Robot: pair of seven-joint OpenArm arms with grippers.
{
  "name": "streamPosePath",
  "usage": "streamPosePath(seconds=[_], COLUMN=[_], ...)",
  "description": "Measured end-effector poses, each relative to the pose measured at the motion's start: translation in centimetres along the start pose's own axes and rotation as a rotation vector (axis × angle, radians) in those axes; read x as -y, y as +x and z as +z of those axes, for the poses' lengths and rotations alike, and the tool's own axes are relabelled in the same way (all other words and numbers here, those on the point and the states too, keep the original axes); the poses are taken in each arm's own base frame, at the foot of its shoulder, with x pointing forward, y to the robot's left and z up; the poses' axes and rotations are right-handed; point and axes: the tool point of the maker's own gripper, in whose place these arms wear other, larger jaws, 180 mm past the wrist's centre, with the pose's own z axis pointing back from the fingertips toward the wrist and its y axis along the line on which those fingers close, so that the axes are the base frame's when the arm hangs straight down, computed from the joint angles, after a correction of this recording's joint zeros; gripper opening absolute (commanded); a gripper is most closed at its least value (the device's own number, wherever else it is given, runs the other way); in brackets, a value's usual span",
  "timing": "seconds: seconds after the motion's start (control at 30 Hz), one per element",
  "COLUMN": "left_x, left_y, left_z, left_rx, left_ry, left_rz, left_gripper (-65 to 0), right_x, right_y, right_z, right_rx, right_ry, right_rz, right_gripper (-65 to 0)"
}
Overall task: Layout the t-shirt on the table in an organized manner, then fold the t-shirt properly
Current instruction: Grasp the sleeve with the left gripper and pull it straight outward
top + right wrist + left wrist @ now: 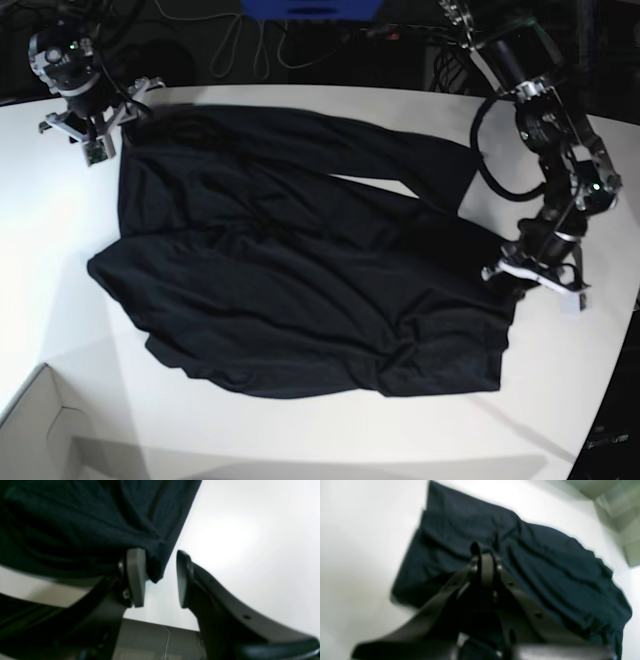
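Note:
The black t-shirt (300, 270) lies spread and wrinkled on the white table (330, 430), one sleeve reaching toward the back right. At its right edge my left gripper (515, 272) is raised above the table. The left wrist view has that gripper (485, 558) with fingers pressed together, shut on a pinch of the t-shirt (545, 565). My right gripper (122, 118) stands at the shirt's far-left corner. Seen from the right wrist, this gripper (158, 578) is open, and a corner of the t-shirt (87, 522) lies on the table below its pads.
A white box (40, 430) sits at the table's front-left corner. A blue object (310, 8) and cables lie behind the back edge. The table's right edge curves just past the left arm. Floor (162, 640) shows below the table edge near the right gripper.

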Motion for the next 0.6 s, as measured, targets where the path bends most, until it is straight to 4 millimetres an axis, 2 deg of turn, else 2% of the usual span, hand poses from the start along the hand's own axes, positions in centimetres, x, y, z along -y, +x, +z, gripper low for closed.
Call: streamPosePath(seconds=[0.07,0.13,0.2,0.23,0.3,0.37,0.53,0.6], left_x=[-1.3,-1.8,-1.9,-2.0,-2.0,-1.6,-1.9,-2.6], left_y=[-2.4,-3.7,-3.7,-3.4,-2.9,-3.3,-7.6,-9.8], left_z=[-0.8,-1.2,-1.3,-1.1,-0.2,1.2,4.4,5.1], left_rx=[-0.074,-0.114,-0.117,-0.109,-0.083,-0.071,-0.130,-0.174], left_ry=[0.023,0.031,0.023,0.020,0.028,0.014,0.003,0.020], left_rz=[0.037,0.060,0.064,0.057,0.027,0.013,0.061,0.083], left_gripper=[-60.2,-51.5,-42.4,-40.0,-39.2,-39.0,-38.9,-38.8], right_x=[0.0,0.0,-0.1,-0.1,0.0,0.0,0.2,0.3], right_y=[-0.1,-0.1,-0.1,-0.1,-0.1,0.0,0.3,0.6], right_z=[0.0,0.0,0.0,0.0,0.0,0.0,-0.1,-0.2], right_rx=[-0.003,-0.003,-0.002,-0.002,-0.002,0.000,0.008,0.013], right_ry=[0.000,0.000,0.001,0.001,0.001,-0.001,-0.004,-0.008], right_rz=[0.001,0.000,-0.001,-0.001,-0.001,0.000,-0.004,-0.004], right_gripper=[-43.5,-43.5,-43.5,-43.5,-43.5,-43.3,-43.1,-41.4])
